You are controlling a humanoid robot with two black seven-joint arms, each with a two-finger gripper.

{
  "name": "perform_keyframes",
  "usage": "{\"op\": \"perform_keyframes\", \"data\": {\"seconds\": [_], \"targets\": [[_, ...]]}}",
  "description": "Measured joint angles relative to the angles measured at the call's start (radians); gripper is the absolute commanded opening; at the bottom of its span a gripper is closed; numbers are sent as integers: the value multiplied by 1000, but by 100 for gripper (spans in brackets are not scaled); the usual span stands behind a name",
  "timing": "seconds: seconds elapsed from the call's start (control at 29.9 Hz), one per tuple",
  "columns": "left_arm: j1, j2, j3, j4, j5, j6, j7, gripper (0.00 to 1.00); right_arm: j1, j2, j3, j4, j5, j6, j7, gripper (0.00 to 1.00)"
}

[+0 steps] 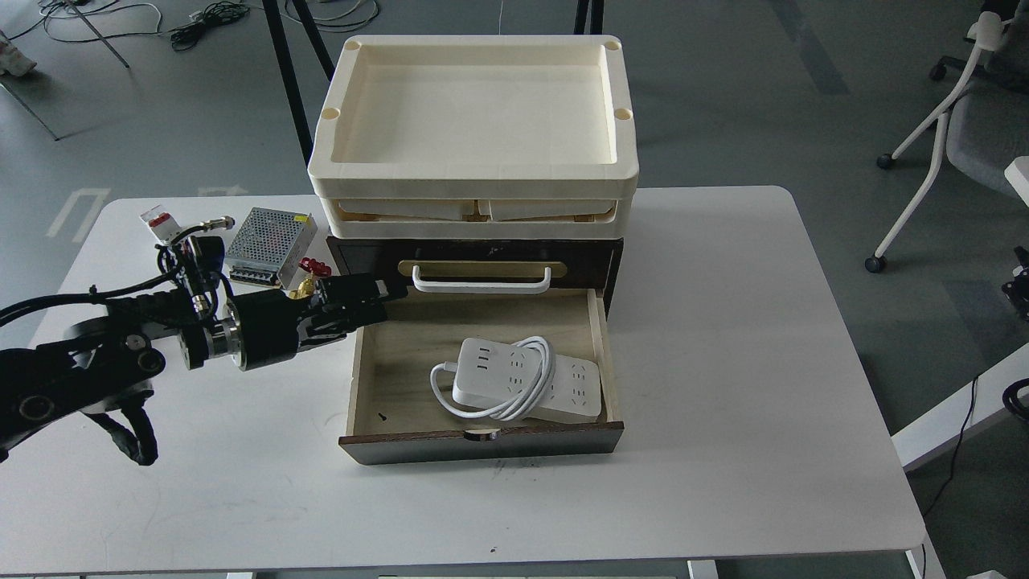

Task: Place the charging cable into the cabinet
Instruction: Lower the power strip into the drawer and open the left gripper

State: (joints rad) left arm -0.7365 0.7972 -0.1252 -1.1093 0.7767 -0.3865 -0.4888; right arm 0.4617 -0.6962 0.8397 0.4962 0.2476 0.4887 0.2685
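The charging cable [526, 381], a white power strip with its cord looped over it, lies flat in the pale wood drawer [402, 354]. The drawer is pulled out of the dark brown cabinet [354, 256], towards its front. My left gripper [378, 291] is empty and open. It hovers at the drawer's back left corner, just left of the white bar handle [482, 283], well apart from the cable. A small black part of my right arm [1018, 273] shows at the right edge, off the table. Its fingers cannot be made out.
Stacked cream trays [474, 173] sit on top of the cabinet. A silver mesh power-supply box [269, 237], a white breaker with a red tab [158, 222] and a brass valve with a red handle [309, 277] lie at the back left, close to my left arm. A chair [957, 121] stands at the right.
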Motion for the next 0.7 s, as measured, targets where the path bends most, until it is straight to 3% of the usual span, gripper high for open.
{"op": "perform_keyframes", "data": {"seconds": [0.17,0.33,0.5,0.7], "targets": [[189,91,-153,139,-275,-93,0,91,-1,-19,64,6,7,0,-1,100],[302,94,-368,410,-497,-101,0,95,1,-13,93,53,9,0,-4,100],[282,56,-528,619,-574,-102,0,99,20,-4,122,264,7,0,-3,100],[138,10,-555,648,-577,-102,0,99,75,70,174,399,4,0,-2,100]]}}
